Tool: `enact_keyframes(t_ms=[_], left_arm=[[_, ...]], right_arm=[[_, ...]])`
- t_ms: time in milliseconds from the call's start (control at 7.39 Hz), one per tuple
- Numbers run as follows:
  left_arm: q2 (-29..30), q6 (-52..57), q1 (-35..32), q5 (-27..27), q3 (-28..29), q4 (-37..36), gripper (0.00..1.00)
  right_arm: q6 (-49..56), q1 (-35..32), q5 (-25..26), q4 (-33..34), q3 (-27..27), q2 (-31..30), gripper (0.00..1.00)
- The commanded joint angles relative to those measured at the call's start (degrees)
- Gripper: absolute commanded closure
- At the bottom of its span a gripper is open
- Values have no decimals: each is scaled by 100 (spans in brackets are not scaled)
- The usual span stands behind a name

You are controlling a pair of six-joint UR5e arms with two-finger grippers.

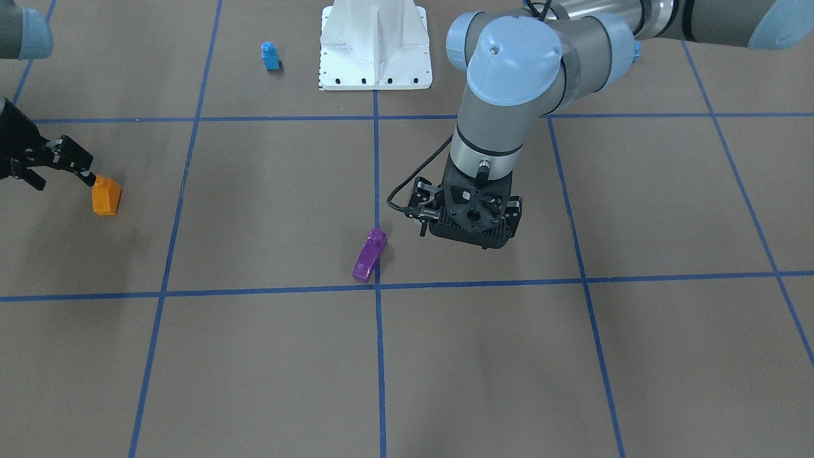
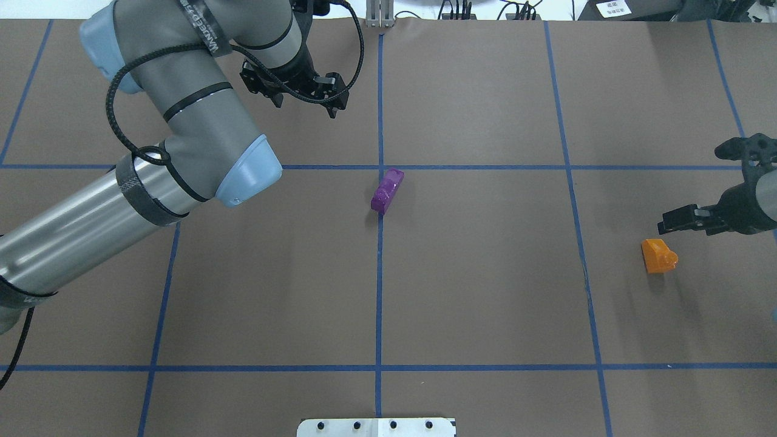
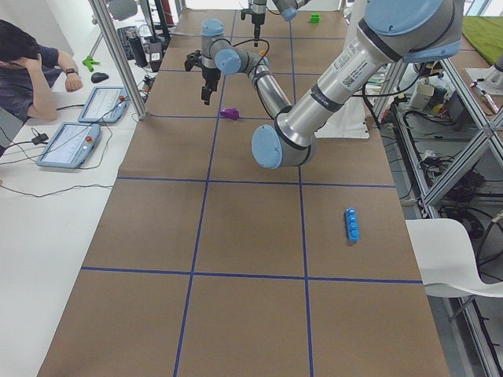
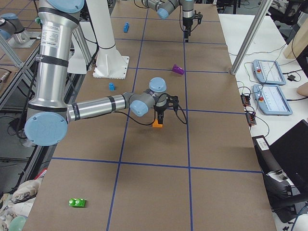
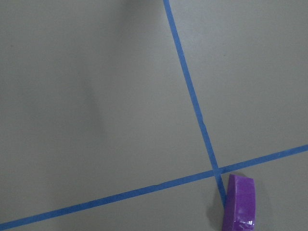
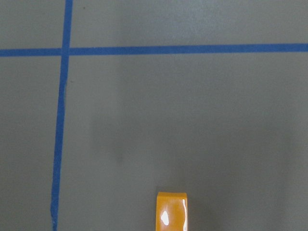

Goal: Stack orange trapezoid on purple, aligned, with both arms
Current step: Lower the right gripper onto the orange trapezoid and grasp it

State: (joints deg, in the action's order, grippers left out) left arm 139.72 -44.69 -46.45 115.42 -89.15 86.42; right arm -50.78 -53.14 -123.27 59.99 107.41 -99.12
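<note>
**Two arms, two bricks, nothing yet in hand**

One orange trapezoid (image 2: 658, 256) and one purple brick (image 2: 387, 190) lie well apart on the brown table (image 2: 485, 291). In the overhead view, the purple brick rests slantwise against the centre tape line, just below a crossing. It sits between four and five o'clock from the left gripper (image 2: 303, 106), whose fingers are spread and hold nothing. The right gripper (image 1: 63, 181) hangs at the overhead view's right edge with its fingers parted and empty. The orange trapezoid stands on the table at about seven o'clock from that gripper in the overhead view, just beside one fingertip. Three spare bricks lie apart: one small blue brick (image 1: 270, 56) near the white base (image 1: 375, 48), one long blue brick (image 3: 352, 225) and one green brick (image 4: 77, 202).
</note>
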Motion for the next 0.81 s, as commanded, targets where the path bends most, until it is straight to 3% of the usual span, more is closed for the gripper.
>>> enact_keyframes(t_ms=[0, 676], left_arm=[[-32, 5, -4, -2, -23, -2, 0], [-120, 5, -4, -11, -50, 7, 0]], right_arm=[[-90, 408, 197, 4, -141, 42, 0], [-81, 550, 207, 4, -599, 297, 4]])
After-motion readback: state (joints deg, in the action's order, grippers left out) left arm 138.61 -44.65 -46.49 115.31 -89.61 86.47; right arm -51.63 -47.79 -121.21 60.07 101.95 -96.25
